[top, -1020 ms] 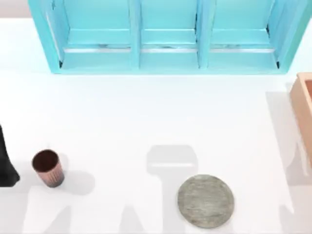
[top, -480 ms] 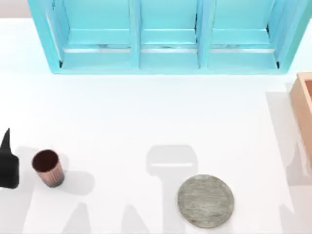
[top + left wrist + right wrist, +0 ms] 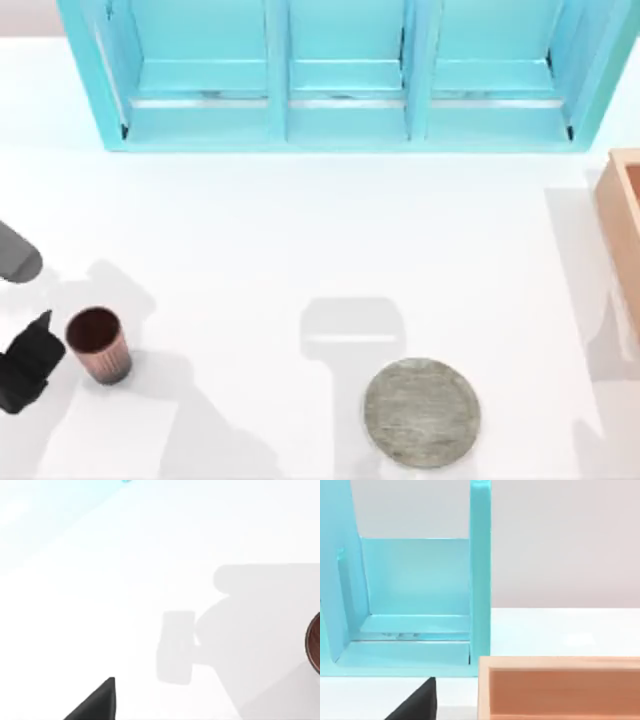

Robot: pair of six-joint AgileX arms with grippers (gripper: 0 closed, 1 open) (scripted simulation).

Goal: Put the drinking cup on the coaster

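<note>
Top view, lower edge first: the coaster (image 3: 422, 412), flat grey mottled disc, lies right of centre at the bottom of the frame, nothing on it. At lower left the drinking cup (image 3: 98, 344) stands upright on the white table (image 3: 300, 230), copper-pink ribbed wall, dark inside, well apart from the coaster. Just beside the cup, at the left edge, the left gripper (image 3: 30, 358) is a dark shape close to the cup's left side, not seen touching it; fingers spread or pressed together, cannot tell. A grey piece of the left arm (image 3: 15, 255) sits above it at the left edge. Grey shadows fall on the table around the cup and above the coaster. Mid right edge: a tan wooden box (image 3: 622, 225), partly cut off. Top of frame: a turquoise shelf unit (image 3: 340, 80) with three open bays spans most of the width. Left wrist view: one dark fingertip (image 3: 97, 705) at the bottom edge, the cup's rim (image 3: 314, 642) cut off at the right edge, white table between them. Right wrist view: a dark fingertip (image 3: 417, 705) at the bottom, the wooden box (image 3: 560, 687) just ahead, the turquoise shelf (image 3: 410, 600) behind it; the right gripper's state cannot be told.
</note>
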